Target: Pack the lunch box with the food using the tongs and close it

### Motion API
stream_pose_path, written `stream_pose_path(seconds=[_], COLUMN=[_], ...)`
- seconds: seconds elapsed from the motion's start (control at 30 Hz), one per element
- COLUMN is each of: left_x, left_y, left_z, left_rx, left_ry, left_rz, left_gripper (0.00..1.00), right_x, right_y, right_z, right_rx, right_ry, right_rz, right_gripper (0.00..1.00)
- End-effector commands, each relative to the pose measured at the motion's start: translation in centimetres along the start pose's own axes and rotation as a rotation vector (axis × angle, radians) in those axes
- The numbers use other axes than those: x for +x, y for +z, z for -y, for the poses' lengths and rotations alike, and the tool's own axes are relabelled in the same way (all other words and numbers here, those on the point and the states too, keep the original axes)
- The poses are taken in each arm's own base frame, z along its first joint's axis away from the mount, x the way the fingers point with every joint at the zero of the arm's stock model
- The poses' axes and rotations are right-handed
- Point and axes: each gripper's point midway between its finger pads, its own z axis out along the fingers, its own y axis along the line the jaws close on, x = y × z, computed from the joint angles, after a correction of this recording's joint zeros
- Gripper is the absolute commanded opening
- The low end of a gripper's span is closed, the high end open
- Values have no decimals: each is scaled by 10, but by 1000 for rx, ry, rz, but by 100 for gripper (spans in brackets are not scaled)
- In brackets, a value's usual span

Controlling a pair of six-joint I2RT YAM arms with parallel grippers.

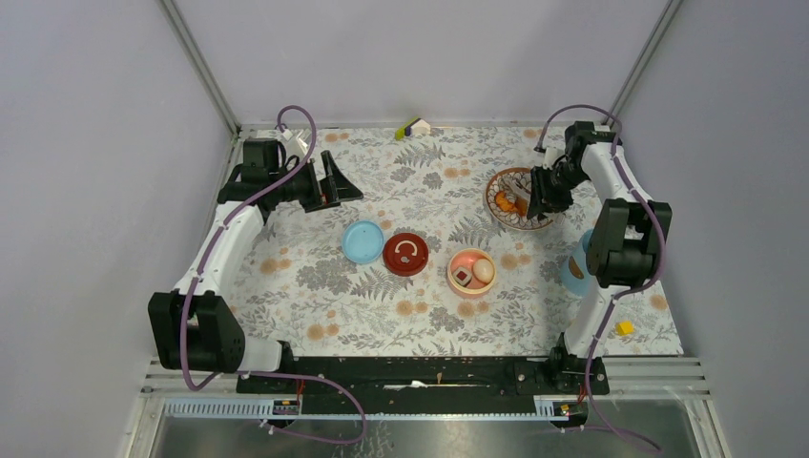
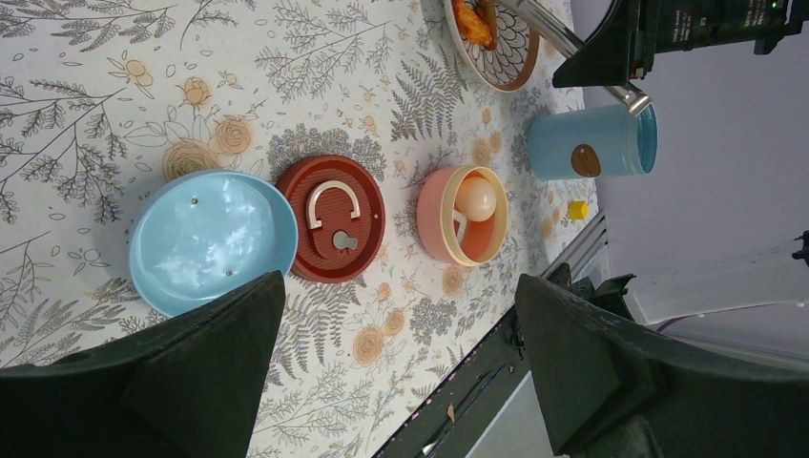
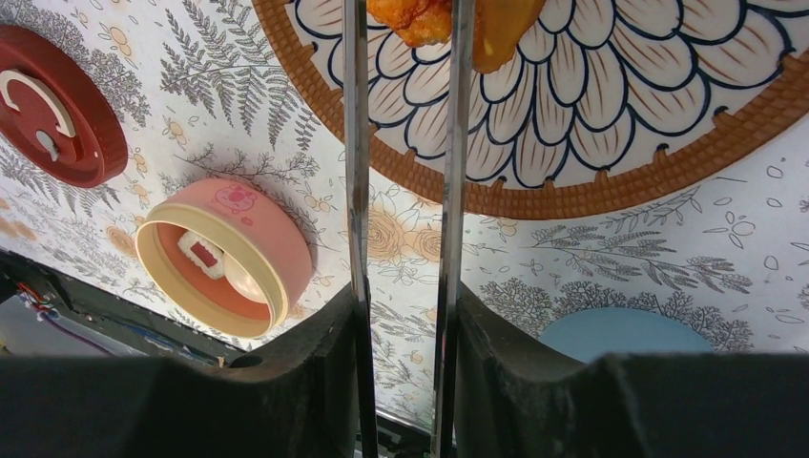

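Right wrist view: tongs (image 3: 355, 191) clamped by right gripper (image 3: 405, 324), arms half-pressed, orange food (image 3: 410, 19) flanked, pinch cannot be told; barely made out in top view.

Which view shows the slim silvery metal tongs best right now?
Right wrist: both thin arms of the slim silvery metal tongs run from the right gripper to the orange food on the patterned dish. Left wrist shows a short stretch; top external barely any.

I saw a cream-rimmed salmon-pink bowl (image 3: 262, 229), a light-blue disc (image 1: 363, 241), a dark-red lid (image 1: 406, 254), a brown-rimmed dish (image 3: 620, 114) patterned in white petals, silvery tongs (image 3: 356, 143), a grey-and-peach floral tablecloth (image 1: 401, 315)
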Motion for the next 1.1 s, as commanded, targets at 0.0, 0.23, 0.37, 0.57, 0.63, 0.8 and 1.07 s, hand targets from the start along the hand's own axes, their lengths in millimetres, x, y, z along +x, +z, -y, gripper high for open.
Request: stream_pose_path(seconds=[0.0,0.23,0.37,0.57,0.63,0.8,1.07], left_x=[-14,-14,-13,-12,-12,-13,-12], left_y=[0,0,0,-2,-1,-2,-4], left_z=[3,2,2,1,1,3,5], left_rx=[12,12,13,10,13,17,15], left_ry=[48,46,47,57,52,53,60], left_rz=[40,37,37,39,36,40,47], left_gripper=[99,99,99,99,99,99,99], right_x=[-9,-8,-8,-10,-10,-10,-8], right_y=[-4,-6,-4,-2,-3,-10,-32], right_z=[-10,-8,-16,-25,-25,-27,-34], right_rx=[-31,-15,-61,-118,-116,-110,-95], right_ry=[6,-5,1,22,18,0,-52], right_rz=[19,23,24,25,31,50,107], right_gripper=[40,42,39,35,33,22,7])
